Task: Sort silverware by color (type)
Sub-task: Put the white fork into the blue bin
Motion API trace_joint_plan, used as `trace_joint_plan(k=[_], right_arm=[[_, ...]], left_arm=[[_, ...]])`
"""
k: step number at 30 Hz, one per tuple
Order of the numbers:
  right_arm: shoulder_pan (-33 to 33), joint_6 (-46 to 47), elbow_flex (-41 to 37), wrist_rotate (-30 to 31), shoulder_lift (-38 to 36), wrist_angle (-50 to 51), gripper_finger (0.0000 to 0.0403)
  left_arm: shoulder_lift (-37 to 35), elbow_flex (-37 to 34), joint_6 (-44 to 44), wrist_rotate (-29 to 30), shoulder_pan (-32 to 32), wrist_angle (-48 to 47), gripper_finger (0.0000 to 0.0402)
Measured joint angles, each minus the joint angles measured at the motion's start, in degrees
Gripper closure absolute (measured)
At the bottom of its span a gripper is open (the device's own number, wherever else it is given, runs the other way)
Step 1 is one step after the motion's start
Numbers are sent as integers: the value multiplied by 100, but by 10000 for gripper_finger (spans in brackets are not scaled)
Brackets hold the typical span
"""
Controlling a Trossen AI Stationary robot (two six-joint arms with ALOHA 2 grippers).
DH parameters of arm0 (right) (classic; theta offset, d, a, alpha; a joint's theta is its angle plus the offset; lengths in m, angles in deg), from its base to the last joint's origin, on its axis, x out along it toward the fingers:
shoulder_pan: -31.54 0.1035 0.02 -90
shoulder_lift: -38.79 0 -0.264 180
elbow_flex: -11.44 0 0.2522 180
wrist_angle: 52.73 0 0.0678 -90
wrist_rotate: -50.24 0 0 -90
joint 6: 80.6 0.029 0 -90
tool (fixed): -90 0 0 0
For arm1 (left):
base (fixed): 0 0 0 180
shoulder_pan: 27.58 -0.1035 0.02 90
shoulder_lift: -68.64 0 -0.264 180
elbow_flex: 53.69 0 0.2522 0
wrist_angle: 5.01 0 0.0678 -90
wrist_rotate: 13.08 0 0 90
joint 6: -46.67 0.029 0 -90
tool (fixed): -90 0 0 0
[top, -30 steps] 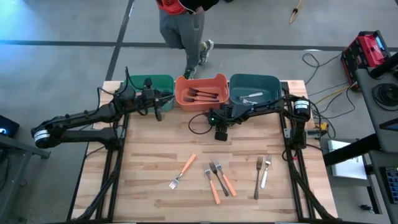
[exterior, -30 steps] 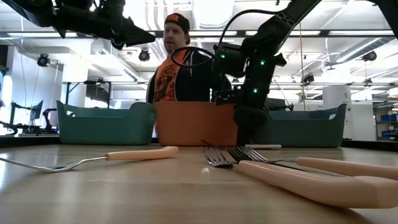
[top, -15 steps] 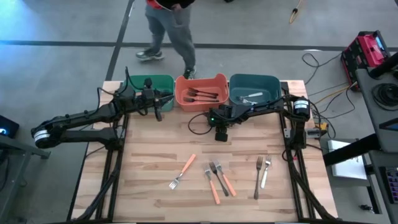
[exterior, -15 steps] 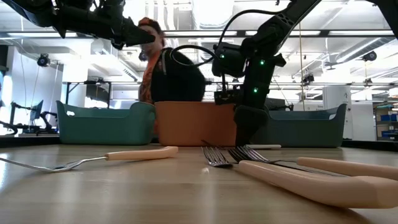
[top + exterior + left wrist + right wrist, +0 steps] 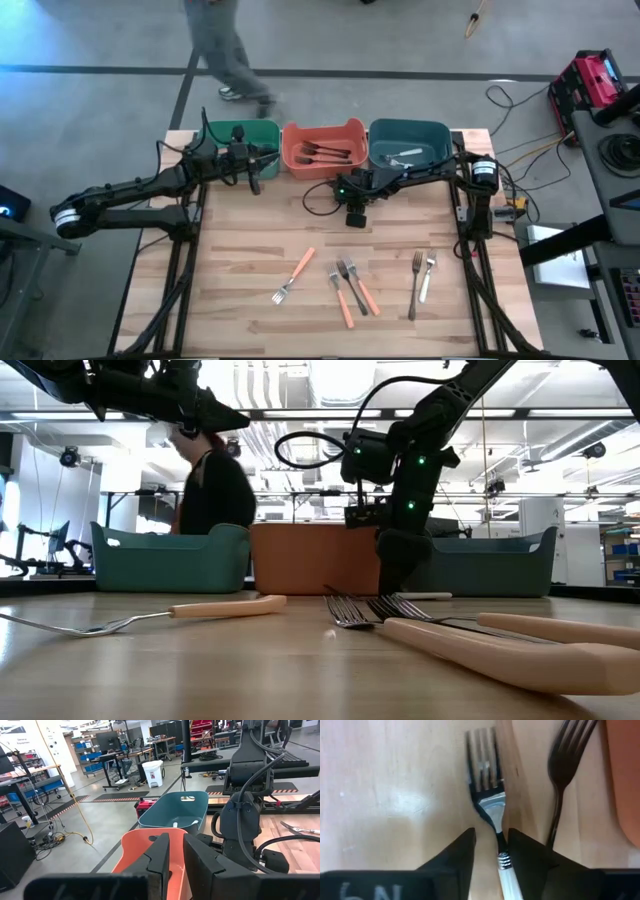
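Note:
A white-handled fork (image 5: 490, 795) lies flat on the wood just in front of the orange bin (image 5: 323, 146). My right gripper (image 5: 491, 835) points down over it, open, one finger on each side of the fork's neck, with a gap showing on at least one side. A dark fork (image 5: 561, 765) lies beside it. In the low view the white handle (image 5: 425, 596) sticks out beside this gripper (image 5: 395, 575). My left gripper (image 5: 260, 162) hangs level above the green bin's (image 5: 243, 138) near right corner, fingers nearly together (image 5: 176, 865) with nothing between them.
The orange bin holds several forks, and the teal bin (image 5: 408, 142) holds white ones. Nearer the front edge lie an orange-handled fork (image 5: 293, 277), a cluster of orange and dark forks (image 5: 350, 287), and a dark and a silver fork (image 5: 421, 276). A person (image 5: 225, 45) walks behind the table.
The person behind the table has walked from behind the orange bin toward the left. My right gripper has come down slightly; my left arm has not visibly moved.

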Motion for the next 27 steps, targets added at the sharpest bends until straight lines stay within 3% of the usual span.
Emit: trace_joint_plan(k=[6,16,27], right_arm=[[2,-60,-4,-175,4,4,384],[0,-9,79,-175,-163,147,389],[2,-27,679,-190,-369,690,390]], left_arm=[[0,0,-1,-1,1,0,364],[0,0,-1,-2,0,0,364],[0,0,0,-2,-1,-15,364]])
